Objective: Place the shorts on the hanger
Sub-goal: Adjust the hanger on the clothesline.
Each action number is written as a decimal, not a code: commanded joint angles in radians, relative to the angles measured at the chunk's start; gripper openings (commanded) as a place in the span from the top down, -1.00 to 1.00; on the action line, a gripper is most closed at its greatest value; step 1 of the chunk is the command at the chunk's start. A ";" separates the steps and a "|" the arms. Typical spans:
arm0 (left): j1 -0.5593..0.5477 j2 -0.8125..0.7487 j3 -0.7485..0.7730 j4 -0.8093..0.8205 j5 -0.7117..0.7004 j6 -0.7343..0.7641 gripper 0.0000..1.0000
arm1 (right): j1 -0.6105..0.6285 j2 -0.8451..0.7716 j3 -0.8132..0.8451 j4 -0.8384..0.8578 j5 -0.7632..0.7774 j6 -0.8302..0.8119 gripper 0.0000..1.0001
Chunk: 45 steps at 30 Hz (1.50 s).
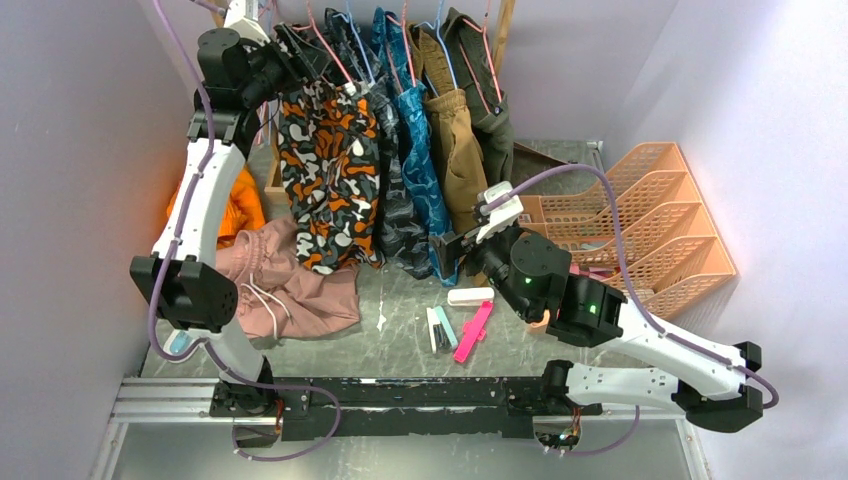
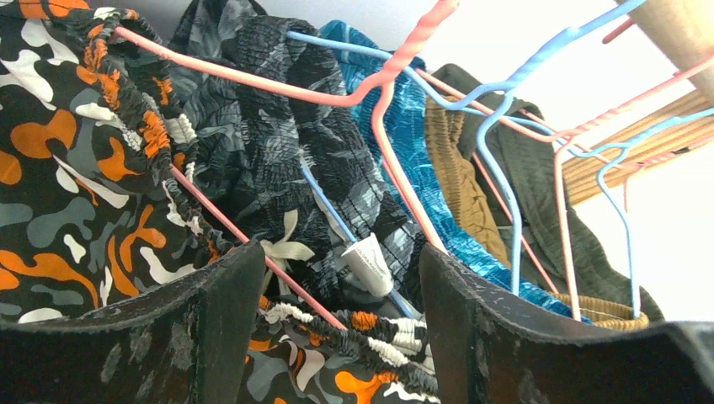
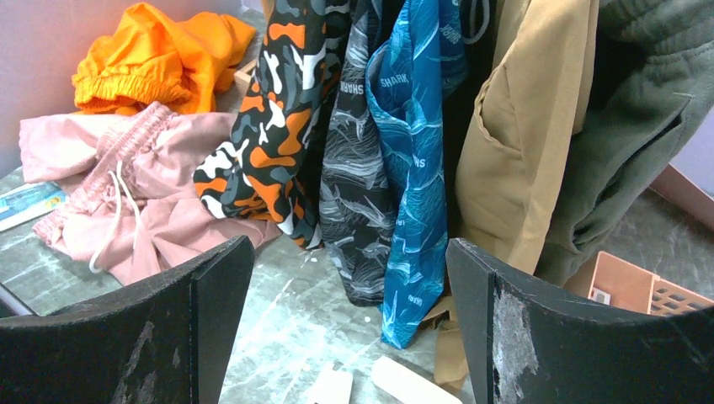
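Shorts (image 2: 59, 168) on hanger (image 2: 236, 77), within left claw (image 2: 341, 261)

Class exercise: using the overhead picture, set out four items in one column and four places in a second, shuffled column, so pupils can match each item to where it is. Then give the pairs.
Items
1. orange camouflage shorts
2. pink shorts
3. plain orange garment
4. peach mesh tray

Places
A. heaped by the left wall
B. at the table's right side
C. hanging at the back among other clothes
D. lying crumpled on the table beside the left arm

Pairs: 1-C, 2-D, 3-A, 4-B
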 commanded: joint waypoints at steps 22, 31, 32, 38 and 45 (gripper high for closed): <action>0.007 -0.042 0.032 0.059 0.042 -0.119 -0.39 | -0.002 -0.018 -0.031 -0.008 0.011 0.009 -0.78; 0.006 0.040 0.068 0.146 0.109 -0.188 -0.35 | -0.003 -0.024 -0.035 -0.020 0.030 0.000 -0.79; 0.006 0.048 0.075 0.155 0.120 -0.197 -0.33 | -0.002 -0.024 -0.036 -0.018 0.031 -0.001 -0.79; 0.006 0.084 0.082 0.185 0.142 -0.226 -0.01 | -0.003 -0.021 -0.042 -0.013 0.036 -0.012 -0.79; 0.003 0.108 0.094 0.276 0.216 -0.261 0.81 | -0.003 -0.018 -0.051 -0.009 0.043 -0.018 -0.79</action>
